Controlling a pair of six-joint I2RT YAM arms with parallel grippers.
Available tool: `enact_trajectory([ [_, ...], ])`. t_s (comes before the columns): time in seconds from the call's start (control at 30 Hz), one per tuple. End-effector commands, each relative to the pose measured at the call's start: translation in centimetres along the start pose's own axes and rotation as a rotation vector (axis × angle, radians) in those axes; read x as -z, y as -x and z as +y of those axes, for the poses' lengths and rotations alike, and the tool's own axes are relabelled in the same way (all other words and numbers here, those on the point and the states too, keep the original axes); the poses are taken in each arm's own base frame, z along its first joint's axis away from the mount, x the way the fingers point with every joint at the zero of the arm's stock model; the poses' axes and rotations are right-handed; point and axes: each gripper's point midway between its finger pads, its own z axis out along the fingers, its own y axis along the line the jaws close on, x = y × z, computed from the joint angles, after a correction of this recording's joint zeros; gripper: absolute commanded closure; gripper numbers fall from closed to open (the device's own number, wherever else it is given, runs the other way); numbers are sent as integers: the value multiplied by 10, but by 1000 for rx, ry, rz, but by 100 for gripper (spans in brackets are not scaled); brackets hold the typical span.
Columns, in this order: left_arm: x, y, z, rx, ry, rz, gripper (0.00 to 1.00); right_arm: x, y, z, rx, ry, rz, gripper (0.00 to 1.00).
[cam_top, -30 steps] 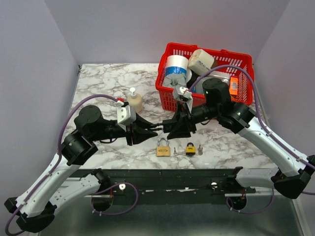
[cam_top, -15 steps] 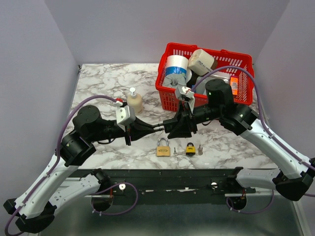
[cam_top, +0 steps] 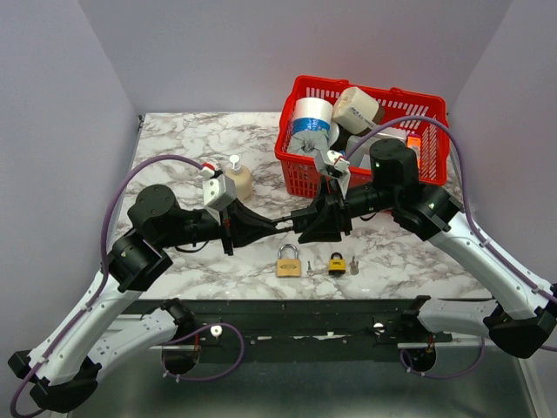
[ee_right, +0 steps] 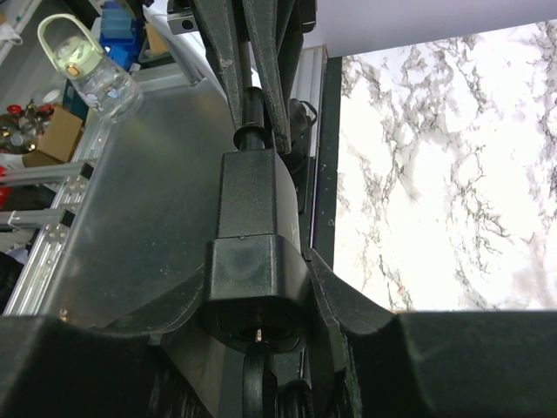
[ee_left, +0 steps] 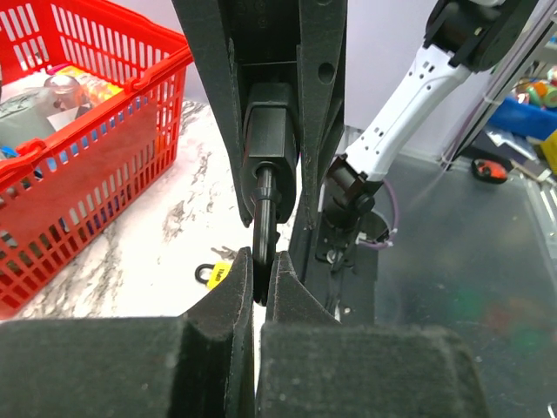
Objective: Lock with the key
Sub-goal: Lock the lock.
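Top external view: the two arms meet nose to nose above the middle of the bench (cam_top: 174,148).

The right gripper (cam_top: 303,225) has its jaws clamped on the body of a black padlock (ee_right: 257,252), held off the bench. The left gripper (cam_top: 280,224) has its jaws pressed together on the padlock's shackle (ee_left: 264,205). Just below them on the bench lie a brass padlock (cam_top: 289,261) and a small black-and-yellow padlock (cam_top: 337,263), each with a small key beside it. A red basket (cam_top: 296,165) sits behind.

We see a red basket (cam_top: 296,172) at upper right, a white table (cam_top: 174,131) veined grey, purple cables (cam_top: 174,158), a brass padlock (cam_top: 289,262) beside a black-and-yellow padlock (cam_top: 337,263) low centre, and a black padlock (ee_right: 252,218).
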Motion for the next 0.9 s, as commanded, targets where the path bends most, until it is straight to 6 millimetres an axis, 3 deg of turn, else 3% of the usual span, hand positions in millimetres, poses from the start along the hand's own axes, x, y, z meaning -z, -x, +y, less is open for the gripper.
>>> enact_trajectory([
  [0.0,-12,16,-14,15,-111,-63,100,-9,22,-4,92,4,-66,99],
  [0.13,-13,15,-16,38,-128,-61,100,-11,21,-8,94,-8,-69,99],
  [0.47,-25,22,1,27,-81,-116,100,-28,14,11,94,82,-52,99],
  [0.87,-53,28,9,40,-143,-195,100,-48,27,12,69,137,-64,99],
])
